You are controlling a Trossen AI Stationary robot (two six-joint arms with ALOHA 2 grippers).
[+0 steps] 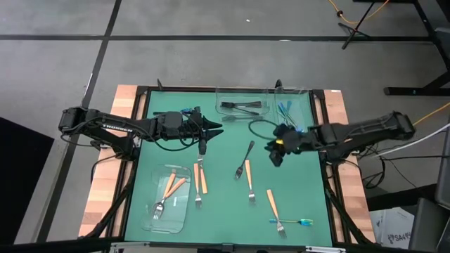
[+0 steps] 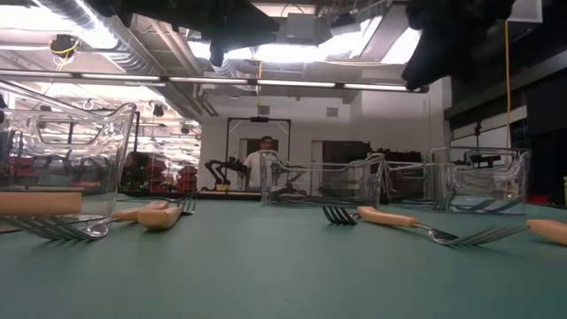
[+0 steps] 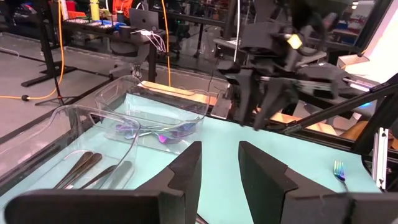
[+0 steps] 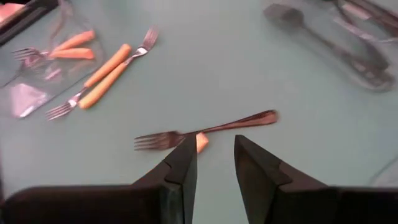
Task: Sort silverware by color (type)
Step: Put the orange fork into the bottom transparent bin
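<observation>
Both grippers hang above the green mat, open and touching nothing. My left gripper [image 1: 214, 128] [image 3: 221, 149] points toward the table's right at the mat's far left. My right gripper [image 1: 274, 156] [image 4: 214, 143] slants down over a dark fork [image 1: 245, 160] [image 4: 205, 130] lying flat mid-table. Two orange-handled forks [image 1: 200, 179] [image 4: 102, 78] lie side by side left of it. Another orange-handled fork [image 1: 250, 184], an orange-handled piece [image 1: 272, 202] and a blue fork [image 1: 292, 223] lie toward the near right.
Three clear trays stand on the mat: one with black utensils [image 1: 242, 107] at the far middle, one with blue utensils [image 1: 295, 112] [image 3: 155, 121] at the far right, one with orange-handled forks [image 1: 169, 200] [image 4: 43, 62] at the near left.
</observation>
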